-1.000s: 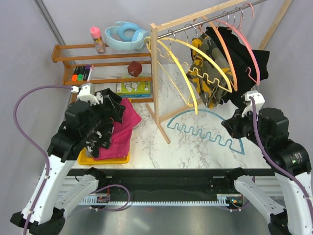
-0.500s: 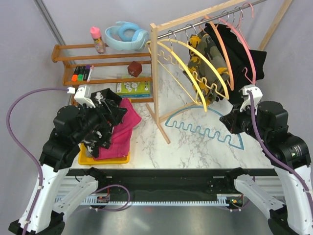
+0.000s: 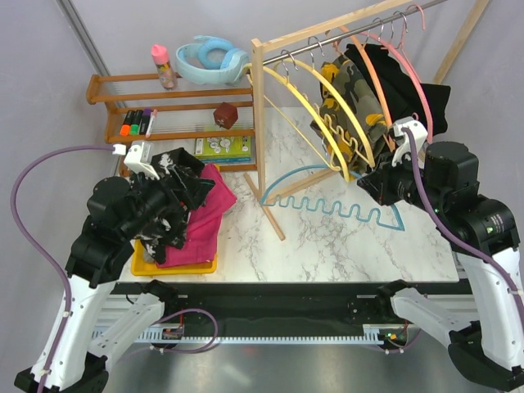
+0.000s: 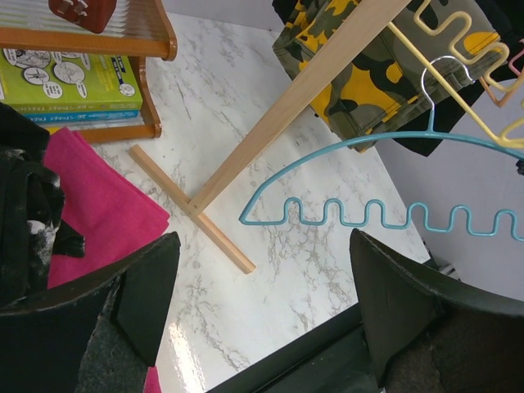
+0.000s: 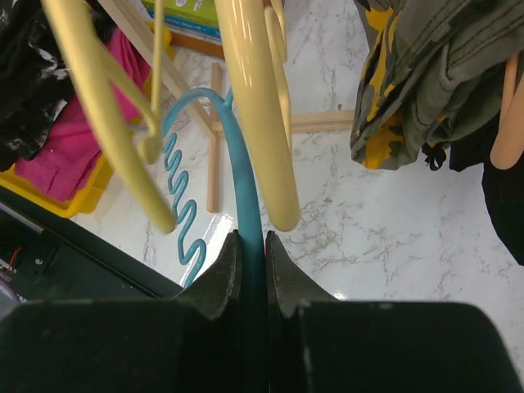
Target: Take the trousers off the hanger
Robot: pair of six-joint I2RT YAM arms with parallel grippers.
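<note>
Right gripper point(image 5: 252, 246): clamped on blue hanger point(image 5: 248, 205) | left gripper point(image 4: 266, 278): jaws apart, near pink trousers point(image 4: 94, 192) | camo trousers point(image 3: 348, 98): hung on rail point(image 3: 327, 38)

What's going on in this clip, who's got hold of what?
The right gripper is clamped on the bare blue hanger, holding it up beside the rack. The left gripper is open with nothing in it, next to the yellow tray, where the magenta trousers and black speckled trousers lie in a heap. The camouflage trousers and black trousers hang on the rack, so the job is only partly done.
</note>
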